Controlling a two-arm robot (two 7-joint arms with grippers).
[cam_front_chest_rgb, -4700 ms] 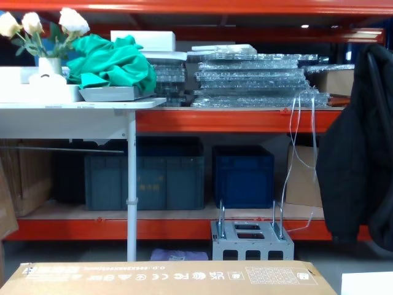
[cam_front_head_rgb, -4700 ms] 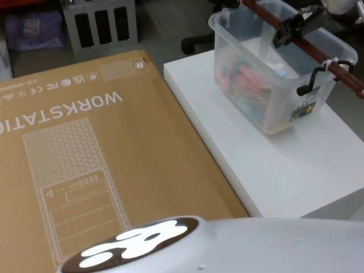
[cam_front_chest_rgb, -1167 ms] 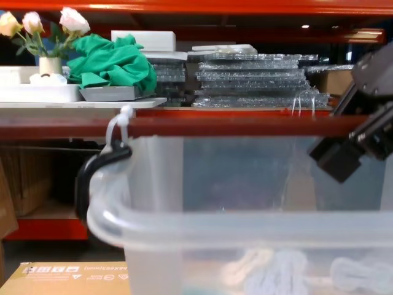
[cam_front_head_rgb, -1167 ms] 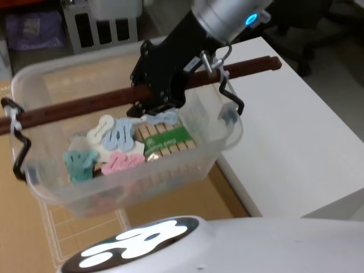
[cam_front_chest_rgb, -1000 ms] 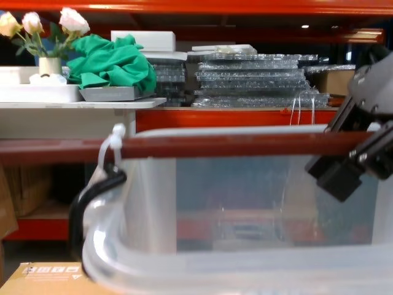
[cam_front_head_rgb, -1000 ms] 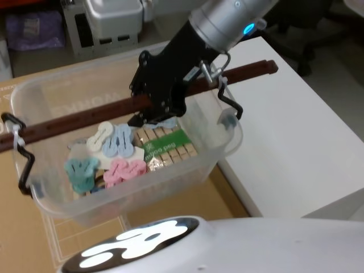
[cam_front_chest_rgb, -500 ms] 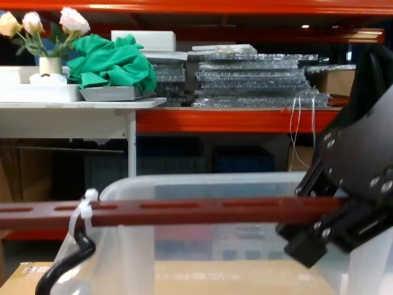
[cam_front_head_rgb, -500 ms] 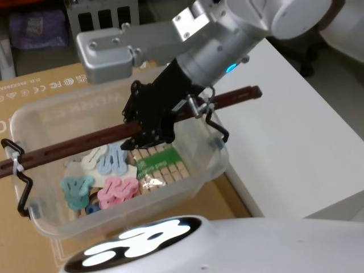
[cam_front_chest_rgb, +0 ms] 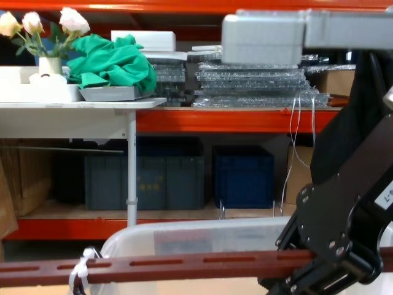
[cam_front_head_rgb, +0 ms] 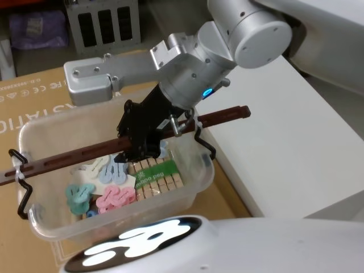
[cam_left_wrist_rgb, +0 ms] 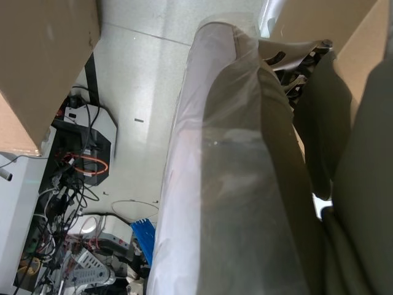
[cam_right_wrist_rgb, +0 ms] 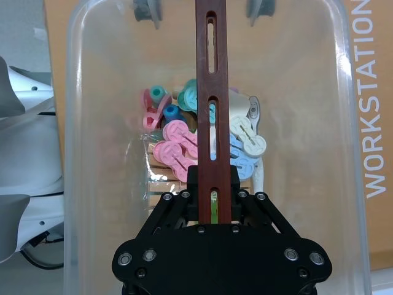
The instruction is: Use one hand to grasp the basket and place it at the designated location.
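Carton [cam_front_head_rgb: 34, 108] lying at 9 o'clock of table [cam_front_head_rgb: 284, 131]; basket [cam_front_head_rgb: 193, 190] over it, right gripper [cam_front_head_rgb: 137, 150] pinching bar [cam_front_head_rgb: 62, 156] mid-span. Best handling: keeping bar level, lowering slowly, releasing once base is resting flat.

- Right arm [cam_front_head_rgb: 244, 28]: silver-grey. It enters from the upper right and bends down and leftward past the worktop's [cam_front_head_rgb: 284, 142] left edge.
- Right wrist: a blue light glows on its underside. A grey box-shaped housing [cam_front_head_rgb: 91, 79] juts out toward the robot's left.
- Right tool [cam_front_head_rgb: 139, 149]: black with bolted plates, pointing downward. Its fingers [cam_right_wrist_rgb: 192, 181] are closed on either side of the brown handle bar [cam_front_head_rgb: 68, 154], pinching it near its middle.
- Torso: a white shell [cam_front_head_rgb: 256, 244] runs along the lower edge of the head view.
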